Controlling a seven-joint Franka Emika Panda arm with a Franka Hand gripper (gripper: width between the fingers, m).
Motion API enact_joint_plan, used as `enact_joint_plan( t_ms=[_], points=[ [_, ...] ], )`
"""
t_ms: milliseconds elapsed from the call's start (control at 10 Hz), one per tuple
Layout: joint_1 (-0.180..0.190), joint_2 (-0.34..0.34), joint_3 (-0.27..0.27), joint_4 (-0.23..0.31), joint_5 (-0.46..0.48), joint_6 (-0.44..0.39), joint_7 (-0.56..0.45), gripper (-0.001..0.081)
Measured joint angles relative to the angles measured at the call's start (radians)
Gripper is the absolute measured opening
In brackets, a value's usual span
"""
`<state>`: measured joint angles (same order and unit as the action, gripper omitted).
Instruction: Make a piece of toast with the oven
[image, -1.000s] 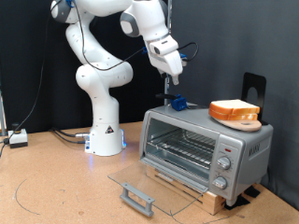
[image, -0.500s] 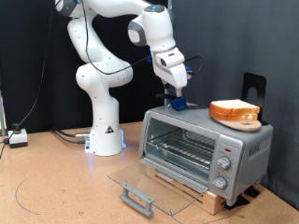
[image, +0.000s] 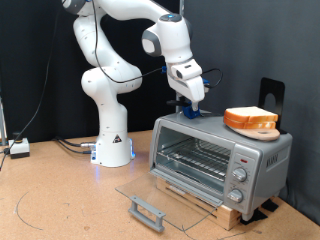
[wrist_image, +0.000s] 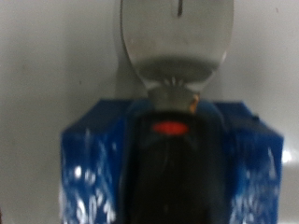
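The silver-grey oven (image: 266, 153) stands on wooden blocks at the exterior view's right. Its glass door (image: 160, 193) lies open and flat, with the grey handle (image: 147, 212) in front. The wire rack (image: 195, 160) inside is bare. The piece of toast (image: 249, 115) lies on the oven's top, stacked with another slice on a round wooden board (image: 258, 131). My gripper (image: 194, 102) hangs just above a small blue object (image: 190, 113) on the oven top's left end. The wrist view shows that blue object (wrist_image: 84, 173) blurred and close; no fingers show there.
The white arm base (image: 112, 148) stands to the exterior view's left of the oven. A black stand (image: 271, 95) rises behind the oven. Cables (image: 70, 146) and a small white box (image: 20, 148) lie on the brown table at the left.
The gripper has moved to the exterior view's right and lower, closing in on the blue object on the oven top. The oven, door and bread have not moved.
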<state>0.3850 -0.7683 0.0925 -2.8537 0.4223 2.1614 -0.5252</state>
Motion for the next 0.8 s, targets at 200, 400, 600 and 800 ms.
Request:
enact_joint_plan(
  t_ms=[200, 400, 600, 800],
  points=[
    [0.014, 0.01, 0.002, 0.0, 0.02, 0.013, -0.004, 0.0804],
    [0.017, 0.012, 0.007, -0.002, 0.021, 0.017, -0.004, 0.0804],
    [0.017, 0.012, 0.013, -0.006, 0.021, 0.017, -0.004, 0.0804],
    [0.017, 0.014, 0.015, -0.009, 0.021, 0.017, -0.004, 0.0804]
  ],
)
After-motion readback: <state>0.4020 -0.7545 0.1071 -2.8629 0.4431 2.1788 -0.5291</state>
